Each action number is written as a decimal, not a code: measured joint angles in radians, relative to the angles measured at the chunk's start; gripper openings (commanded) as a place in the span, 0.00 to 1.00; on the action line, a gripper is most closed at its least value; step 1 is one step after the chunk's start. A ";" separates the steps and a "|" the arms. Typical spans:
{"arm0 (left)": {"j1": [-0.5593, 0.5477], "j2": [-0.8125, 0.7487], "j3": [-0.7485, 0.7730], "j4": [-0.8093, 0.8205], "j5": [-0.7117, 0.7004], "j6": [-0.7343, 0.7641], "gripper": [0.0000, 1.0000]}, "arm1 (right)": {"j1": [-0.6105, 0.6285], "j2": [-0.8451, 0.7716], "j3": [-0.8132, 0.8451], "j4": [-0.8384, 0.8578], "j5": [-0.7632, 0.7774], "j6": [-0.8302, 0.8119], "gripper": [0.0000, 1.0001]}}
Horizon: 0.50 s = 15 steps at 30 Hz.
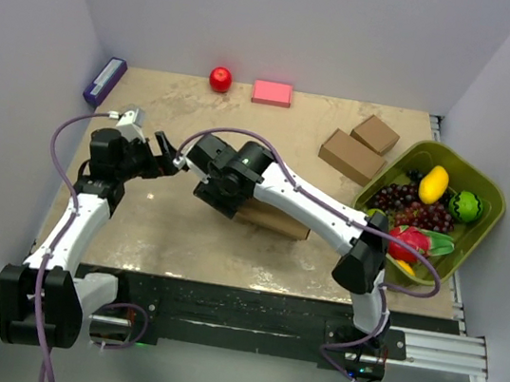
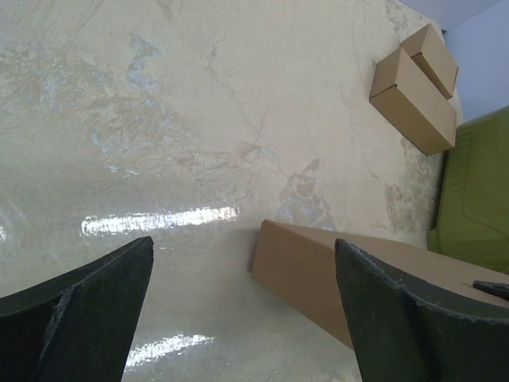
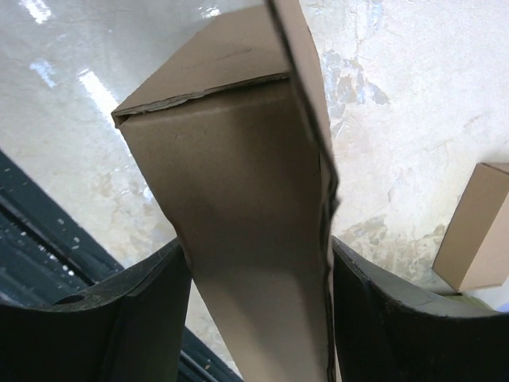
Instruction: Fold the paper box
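**A:** What sits nearest?

**B:** A black rail along the near edge of the table, with both arm bases on it.

**A:** And the left gripper?

**B:** The left gripper hangs over the left middle of the table. Its jaws are spread wide and nothing is between them. Its wrist view shows bare table between the fingers, and a corner of the paper box just past them.

**A:** The right one?

**B:** That arm reaches from the right base across to the middle. The right gripper is clamped on the paper box, with one finger against each long side and the jaws about half spread.

**A:** Where is the paper box exactly?

**B:** Mid-table, just right of the left gripper and partly hidden under the right arm from above. It is only partly folded, with a panel still standing open, and the seam of one end flap shows in the right wrist view. I cannot tell whether the gripped end is lifted.

**A:** Farther back?

**B:** Two small boxes lie side by side at the right rear. Beside them, at the right edge, is a green tray holding a lemon, grapes and other fruit. Along the back wall are a red ball and a pink block. A purple box lies in the far left corner.
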 measured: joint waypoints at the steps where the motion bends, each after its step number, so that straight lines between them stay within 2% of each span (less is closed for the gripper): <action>1: 0.000 0.003 0.000 0.000 0.002 0.000 1.00 | -0.002 0.015 0.007 0.001 0.010 -0.004 0.45; 6: 0.000 0.012 0.000 0.000 0.011 0.000 1.00 | -0.003 0.061 0.028 -0.005 0.057 -0.016 0.59; 8: 0.000 0.014 0.000 0.000 0.013 0.000 1.00 | -0.003 0.068 0.035 -0.002 0.079 -0.022 0.57; 9: 0.000 0.015 0.000 0.000 0.014 0.000 1.00 | -0.005 0.070 0.035 0.003 0.085 -0.027 0.49; 15: 0.000 0.024 0.000 0.010 0.016 0.000 1.00 | -0.035 0.071 0.041 0.023 0.077 -0.054 0.44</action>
